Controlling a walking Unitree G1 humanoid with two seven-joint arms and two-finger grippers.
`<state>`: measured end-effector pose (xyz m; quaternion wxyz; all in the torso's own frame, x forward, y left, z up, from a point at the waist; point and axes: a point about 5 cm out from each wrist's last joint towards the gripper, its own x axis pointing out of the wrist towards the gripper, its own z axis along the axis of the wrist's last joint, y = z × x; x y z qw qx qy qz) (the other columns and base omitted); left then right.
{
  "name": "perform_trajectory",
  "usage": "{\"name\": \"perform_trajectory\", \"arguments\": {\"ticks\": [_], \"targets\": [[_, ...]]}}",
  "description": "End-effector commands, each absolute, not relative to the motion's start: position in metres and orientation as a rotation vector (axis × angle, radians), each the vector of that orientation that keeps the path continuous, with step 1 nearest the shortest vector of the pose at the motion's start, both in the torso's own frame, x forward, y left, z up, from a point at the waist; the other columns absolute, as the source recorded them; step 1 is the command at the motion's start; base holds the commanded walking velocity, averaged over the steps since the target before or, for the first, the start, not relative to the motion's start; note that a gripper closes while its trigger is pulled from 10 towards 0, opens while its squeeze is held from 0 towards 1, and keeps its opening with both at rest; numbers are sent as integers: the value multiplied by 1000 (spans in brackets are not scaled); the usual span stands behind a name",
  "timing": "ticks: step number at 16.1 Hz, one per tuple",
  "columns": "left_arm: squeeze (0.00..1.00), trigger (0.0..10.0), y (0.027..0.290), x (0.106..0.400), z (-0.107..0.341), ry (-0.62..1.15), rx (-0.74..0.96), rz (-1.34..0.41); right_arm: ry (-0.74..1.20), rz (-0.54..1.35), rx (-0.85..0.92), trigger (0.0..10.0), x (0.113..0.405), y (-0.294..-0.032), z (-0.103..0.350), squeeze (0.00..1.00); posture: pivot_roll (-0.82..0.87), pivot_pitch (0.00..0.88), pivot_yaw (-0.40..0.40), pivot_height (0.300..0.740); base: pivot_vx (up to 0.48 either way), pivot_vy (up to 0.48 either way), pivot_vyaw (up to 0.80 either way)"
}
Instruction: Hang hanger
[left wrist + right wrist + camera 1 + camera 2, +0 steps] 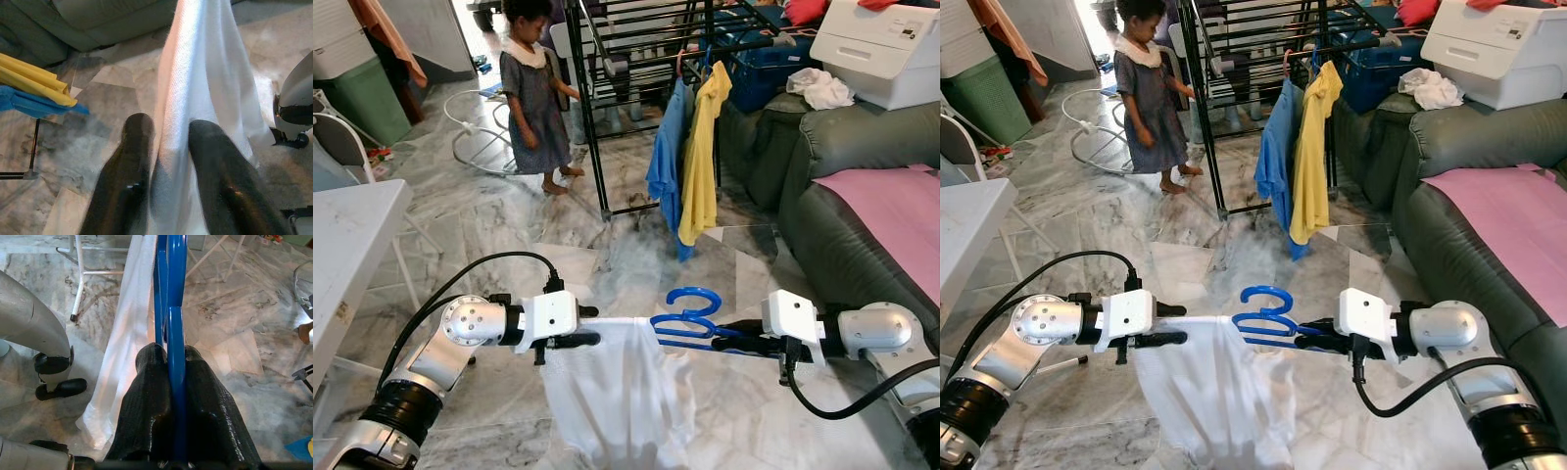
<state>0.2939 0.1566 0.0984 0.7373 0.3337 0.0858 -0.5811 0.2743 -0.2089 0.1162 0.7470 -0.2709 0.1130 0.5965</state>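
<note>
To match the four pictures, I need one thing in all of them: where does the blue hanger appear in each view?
Left eye view: blue hanger, lower centre, beside the right gripper.
Right eye view, lower centre.
Left wrist view: I cannot make it out.
Right wrist view, rising between the fingers.
Shared landmark: the white garment, also at and.

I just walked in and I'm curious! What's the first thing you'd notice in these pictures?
Right in front, the right gripper holds a blue hanger and the left gripper holds the white cloth draped on it. Farther back, a yellow shirt and blue shirt hang on a black drying rack, with a person standing beside it.
</note>
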Motion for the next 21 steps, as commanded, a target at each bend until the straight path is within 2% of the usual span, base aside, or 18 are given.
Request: {"name": "perform_trajectory", "arguments": {"ticks": [1, 11, 14, 15, 17, 21], "targets": [[0, 0, 159, 297, 101, 198, 747, -1278, 190, 1314, -614, 10000, 279, -203, 125, 0, -120, 0, 102, 740, 0, 0, 0], [0, 0, 159, 295, 100, 213, 698, -1285, 189, 1318, -634, 10000, 281, -203, 122, 0, -115, 0, 92, 740, 0, 0, 0], [0, 0, 165, 296, 96, 206, 712, -1219, 214, 1271, -657, 10000, 287, -205, 122, 0, -116, 0, 89, 740, 0, 0, 0], [0, 0, 168, 297, 95, 204, 727, -1192, 245, 1255, -644, 10000, 290, -207, 122, 996, -117, 0, 87, 740, 0, 0, 0], [0, 0, 182, 303, 95, 206, 760, -1071, 252, 1238, -706, 10000, 294, -211, 128, 1000, -117, 0, 81, 740, 0, 0, 0], [0, 0, 195, 310, 98, 191, 775, -956, 236, 1156, -800, 10000, 302, -222, 136, 1000, -122, 0, 80, 740, 0, 0, 0]]}}
